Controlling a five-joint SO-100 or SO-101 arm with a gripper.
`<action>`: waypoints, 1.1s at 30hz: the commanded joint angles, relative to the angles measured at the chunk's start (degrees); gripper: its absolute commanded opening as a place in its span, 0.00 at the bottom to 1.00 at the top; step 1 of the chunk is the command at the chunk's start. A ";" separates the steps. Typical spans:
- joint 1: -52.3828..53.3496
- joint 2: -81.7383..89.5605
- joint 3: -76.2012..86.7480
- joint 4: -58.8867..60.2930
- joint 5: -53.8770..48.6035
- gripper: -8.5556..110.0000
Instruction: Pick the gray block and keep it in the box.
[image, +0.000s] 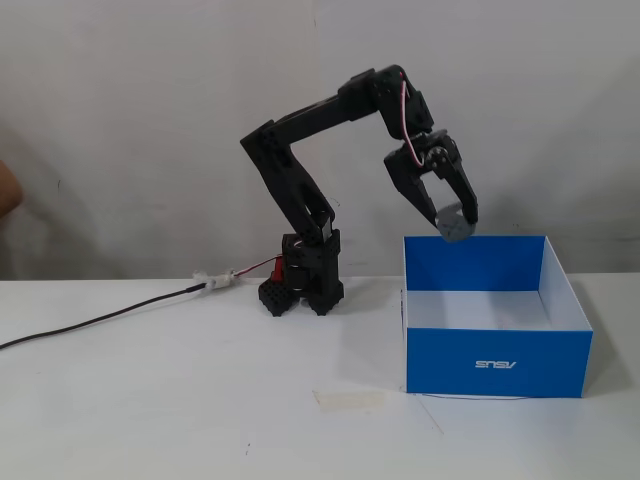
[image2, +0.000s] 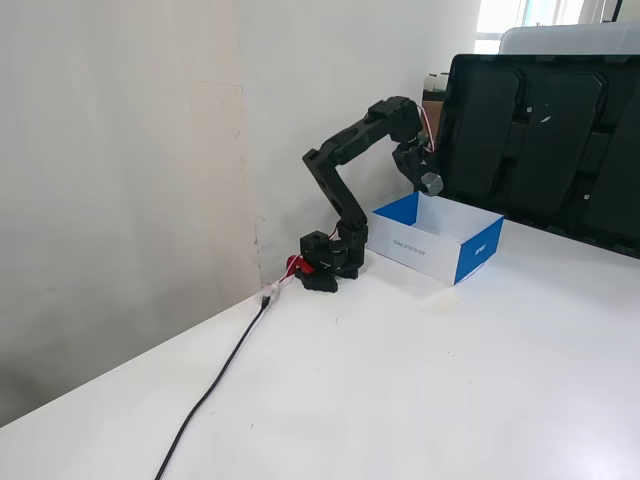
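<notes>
Gripper (image: 455, 222) clamped on gray block (image: 453, 224), hanging just above the box's (image: 497, 365) back-left rim; white box interior lies at 5 o'clock in this fixed view.

The arm (image: 300, 190) was matte black plastic throughout, built of blocky angular links on a squat black base (image: 305, 275). A thin red and white wire looped over its upper joint. The gripper (image: 455, 222) had two tapered black fingers. A black cable (image2: 215, 385) trailed off from its base
</notes>
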 joint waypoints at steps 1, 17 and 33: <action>-0.26 -0.35 1.32 -3.87 -0.35 0.07; 13.27 7.21 8.88 -12.48 0.26 0.33; 52.03 26.54 18.72 -14.24 -0.26 0.07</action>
